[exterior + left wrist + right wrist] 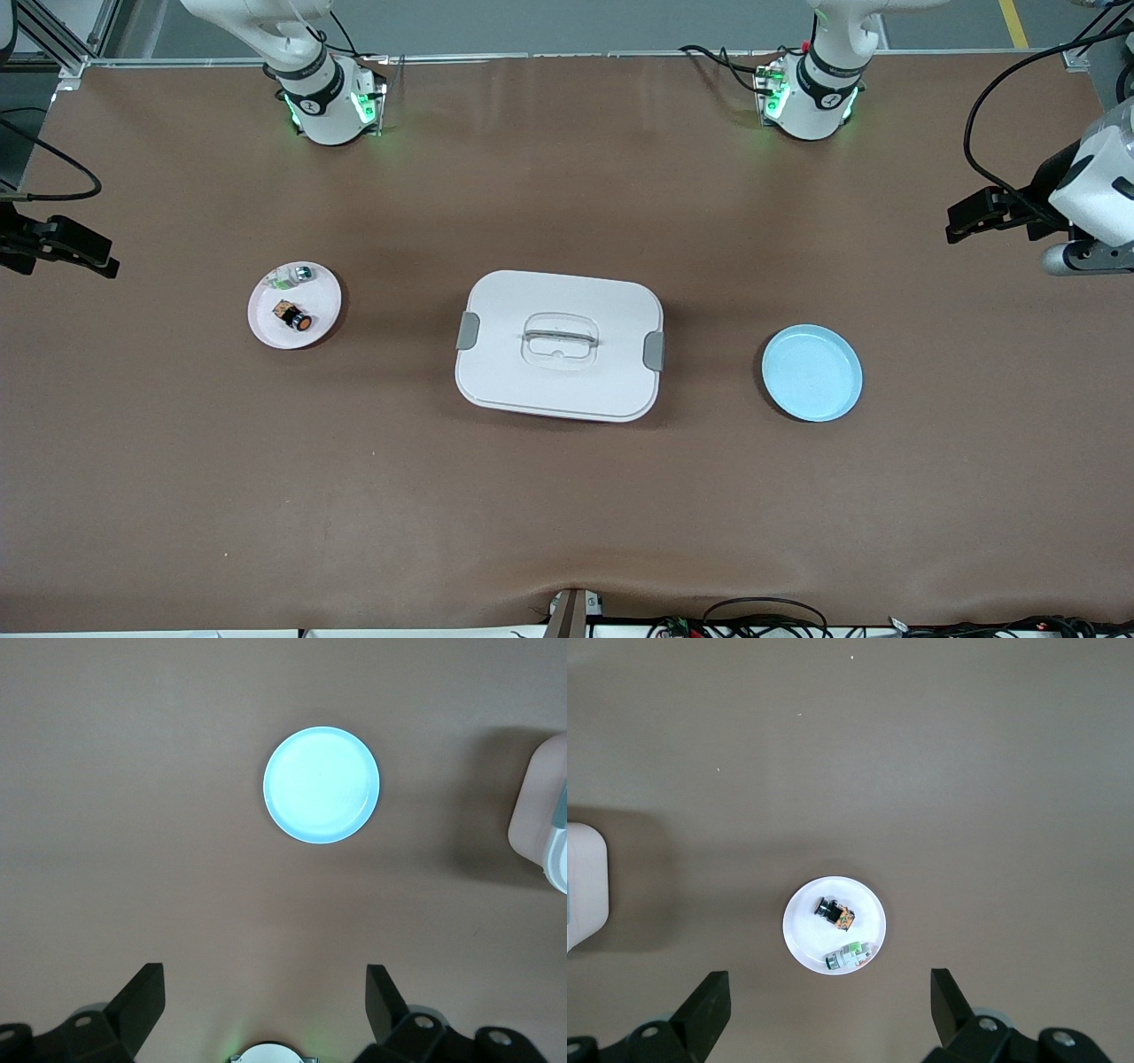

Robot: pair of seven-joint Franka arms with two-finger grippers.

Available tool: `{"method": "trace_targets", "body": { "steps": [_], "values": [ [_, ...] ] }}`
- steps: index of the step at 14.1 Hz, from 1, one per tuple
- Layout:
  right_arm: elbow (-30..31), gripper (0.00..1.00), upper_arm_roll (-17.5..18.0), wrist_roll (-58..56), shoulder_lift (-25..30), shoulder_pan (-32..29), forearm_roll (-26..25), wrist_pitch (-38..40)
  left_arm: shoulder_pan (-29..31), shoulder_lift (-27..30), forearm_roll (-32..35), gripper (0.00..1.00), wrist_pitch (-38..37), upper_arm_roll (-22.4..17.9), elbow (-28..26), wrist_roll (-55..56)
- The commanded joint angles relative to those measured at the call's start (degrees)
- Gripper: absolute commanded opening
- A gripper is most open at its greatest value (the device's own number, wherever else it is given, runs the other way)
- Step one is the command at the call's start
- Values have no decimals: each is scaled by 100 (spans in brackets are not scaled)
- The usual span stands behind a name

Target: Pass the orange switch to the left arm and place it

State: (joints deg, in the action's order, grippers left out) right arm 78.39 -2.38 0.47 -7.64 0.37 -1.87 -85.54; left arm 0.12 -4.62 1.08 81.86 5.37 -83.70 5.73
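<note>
On pink plate (266,330) toward right arm's end: orange switch (293,317), beside green switch (296,275) — risk of grabbing the wrong one, or clipping box (559,390) mid-table during handover. Right gripper (830,1010) high over plate, spread wide, empty. Left gripper (266,1003) likewise wide, empty, high near blue plate (321,785).

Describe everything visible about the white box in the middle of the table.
The box is a large white rounded rectangle, plastic by its look, lying flat with its lid on. A grey clip sits at each short end, and a clear handle lies in a recess at the lid's centre. It stands on the brown table between the pink plate and the blue plate, apart from both. Nothing touches it but the table.
</note>
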Motion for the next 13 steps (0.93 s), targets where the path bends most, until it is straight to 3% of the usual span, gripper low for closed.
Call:
{"method": "trace_targets", "body": {
  "steps": [1,13],
  "values": [
    [-61,100,54,-29,-9,-64,55,37,-56,-47,85,100,-30,34,126,-37],
    [-69,100,63,-29,-9,-37,47,37,14,-65,76,100,-30,34,117,-37]
  ]
}}
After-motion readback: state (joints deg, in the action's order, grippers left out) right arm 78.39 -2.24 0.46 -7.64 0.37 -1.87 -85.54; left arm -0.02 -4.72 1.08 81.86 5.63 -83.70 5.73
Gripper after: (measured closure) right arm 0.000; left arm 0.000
